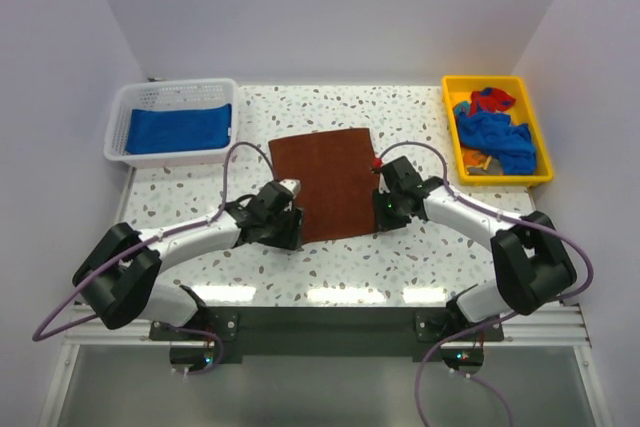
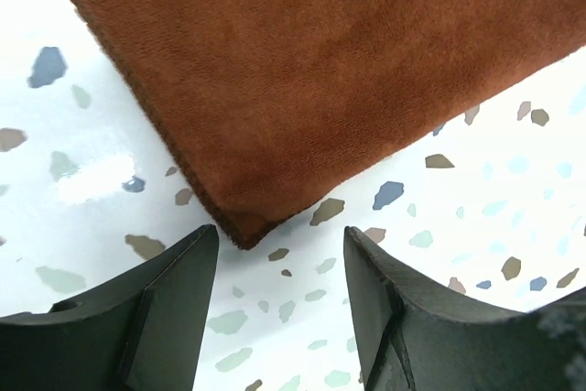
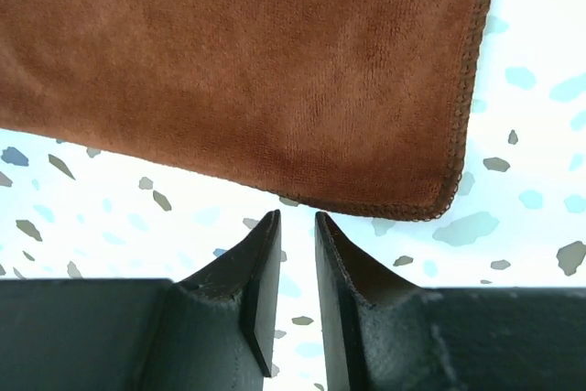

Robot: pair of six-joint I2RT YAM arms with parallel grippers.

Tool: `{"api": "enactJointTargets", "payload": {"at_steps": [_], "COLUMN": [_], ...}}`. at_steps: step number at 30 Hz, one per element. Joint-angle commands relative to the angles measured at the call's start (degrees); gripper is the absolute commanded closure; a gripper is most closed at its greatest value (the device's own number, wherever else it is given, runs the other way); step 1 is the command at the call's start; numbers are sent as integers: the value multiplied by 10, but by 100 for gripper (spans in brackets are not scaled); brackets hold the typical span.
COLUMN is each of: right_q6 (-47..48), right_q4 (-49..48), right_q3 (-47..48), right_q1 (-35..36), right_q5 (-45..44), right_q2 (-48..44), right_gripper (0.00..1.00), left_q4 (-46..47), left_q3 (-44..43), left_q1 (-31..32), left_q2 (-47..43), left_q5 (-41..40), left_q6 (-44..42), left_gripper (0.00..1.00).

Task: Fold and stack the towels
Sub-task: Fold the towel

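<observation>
We count one brown towel (image 1: 325,185), one blue towel (image 1: 180,130) in the basket (image 1: 172,90), heap (image 1: 495,132) in the tray (image 1: 485,81) tangled beyond counting, left gripper (image 2: 282,235) spread, right gripper (image 3: 298,217) barely parted, both empty

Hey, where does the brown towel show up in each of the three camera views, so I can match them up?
Top external: the brown towel lies flat at the centre of the speckled tabletop.
Left wrist: the towel fills the upper part, one corner pointing down at the open left hand.
Right wrist: the towel fills the upper half, its stitched corner at lower right, just above the right hand.
Shared landmark: the speckled tabletop around it.
</observation>
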State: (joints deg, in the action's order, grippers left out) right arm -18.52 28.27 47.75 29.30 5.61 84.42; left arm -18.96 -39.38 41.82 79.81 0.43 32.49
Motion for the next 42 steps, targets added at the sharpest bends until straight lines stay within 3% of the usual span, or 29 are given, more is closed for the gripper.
{"api": "enactJointTargets", "payload": {"at_steps": [1,6,19,27,30,33,36,42], "right_q6": [-8,-5,-45,-87,-97,-101,-125,-181], "right_q4": [5,-2,-109,-138,-138,-105,-69,-51], "right_q3": [17,59,71,54,40,38,28,-3], "right_q1": [2,-3,-12,-22,-21,-22,-27,-64], "right_q5": [1,-44,-81,-113,-119,-141,-172,-133], "right_q2": [-28,-11,106,125,62,10,-40,-54], "right_gripper": [73,69,69,70,69,65,54,53], "left_q4": [-20,-45,24,16,0,-9,-20,-27], "left_q3": [-44,-112,-256,-343,-345,-294,-205,-83], "left_q1": [3,0,-64,-99,-97,-92,-79,-75], "left_q2": [-28,-10,241,324,302,221,98,-11], "left_q5": [-39,-120,-121,-114,-107,-103,-121,-114], "left_q6": [19,17,-52,-84,-78,-56,-1,83], "left_gripper": [37,38,51,53,46,36,24,22]}}
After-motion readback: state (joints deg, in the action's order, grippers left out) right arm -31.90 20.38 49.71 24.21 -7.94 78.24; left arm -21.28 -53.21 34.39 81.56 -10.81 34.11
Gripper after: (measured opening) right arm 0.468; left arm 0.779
